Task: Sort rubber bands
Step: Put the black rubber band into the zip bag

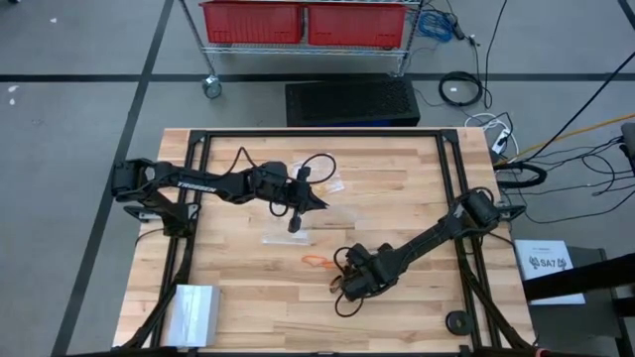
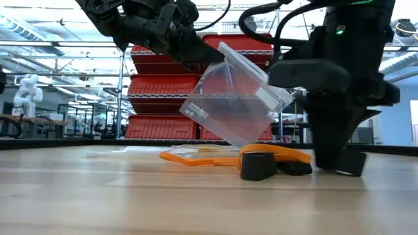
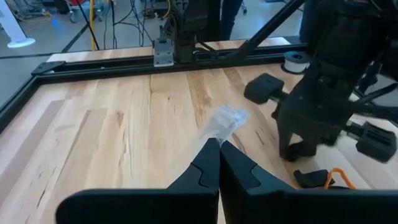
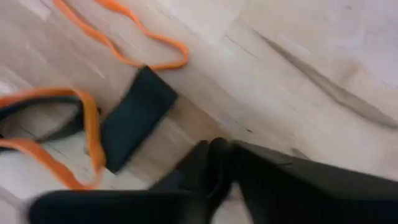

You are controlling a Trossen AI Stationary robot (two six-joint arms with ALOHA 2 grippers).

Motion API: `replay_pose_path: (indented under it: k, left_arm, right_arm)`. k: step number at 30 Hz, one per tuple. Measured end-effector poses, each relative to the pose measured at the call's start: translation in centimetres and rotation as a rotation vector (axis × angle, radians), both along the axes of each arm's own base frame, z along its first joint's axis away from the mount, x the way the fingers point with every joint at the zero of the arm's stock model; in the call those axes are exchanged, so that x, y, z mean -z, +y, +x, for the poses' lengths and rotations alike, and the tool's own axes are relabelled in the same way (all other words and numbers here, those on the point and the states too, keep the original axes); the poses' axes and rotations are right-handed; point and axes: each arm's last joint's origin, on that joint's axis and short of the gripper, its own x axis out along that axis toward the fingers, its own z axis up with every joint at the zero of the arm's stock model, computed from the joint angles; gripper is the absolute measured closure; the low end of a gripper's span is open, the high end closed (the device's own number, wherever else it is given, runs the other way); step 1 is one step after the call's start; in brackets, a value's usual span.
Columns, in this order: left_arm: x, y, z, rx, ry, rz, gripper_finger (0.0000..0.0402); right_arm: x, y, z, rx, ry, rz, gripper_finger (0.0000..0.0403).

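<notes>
Lying beside right gripper (image 4: 227,149): rubber bands (image 4: 134,118)

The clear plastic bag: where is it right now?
The clear plastic bag hangs above the table's middle, pinched at its top edge by the left gripper; in the low view the orange rubber bands lie under it.

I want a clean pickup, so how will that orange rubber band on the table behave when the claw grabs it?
The orange rubber band lies in a wavy, flattened loop, so it is probably floppy and will droop. It looks thin and light, likely to slip from a loose pinch. Flat on the wooden table, it seems unlikely to roll.
</notes>
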Motion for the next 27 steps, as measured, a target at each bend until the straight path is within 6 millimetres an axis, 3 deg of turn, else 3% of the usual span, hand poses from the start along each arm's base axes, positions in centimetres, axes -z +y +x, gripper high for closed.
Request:
replay_pose_path:
  k: [2,7,12,15,20,27]
  left_arm:
    - [0.0,0.0,0.0,0.000,-0.001,0.000,0.0402]
    - [0.0,0.0,0.0,0.000,0.000,0.000,0.0402]
    - [0.0,0.0,0.0,0.000,0.001,0.000,0.0401]
    - [0.0,0.0,0.0,-0.002,-0.003,-0.006,0.0401]
    - [-0.1,0.0,0.0,-0.009,-0.001,-0.032,0.0401]
    - [-0.1,0.0,0.0,-0.014,0.003,-0.049,0.0401]
  right_arm:
    - [-0.8,-0.1,-0.4,-0.041,-0.006,-0.030,0.0387]
    - [-4.2,-0.8,-1.1,-0.116,-0.096,-0.107,0.0388]
    - [-9.4,-2.3,-2.2,-0.182,-0.300,-0.373,0.0399]
    - [-11.4,-3.4,-2.6,-0.234,-0.341,-0.521,0.0400]
    - [-12.1,-5.7,-1.6,-0.362,-0.278,-0.631,0.0401]
    - [-12.1,-8.4,-0.2,-0.449,-0.212,-0.637,0.0402]
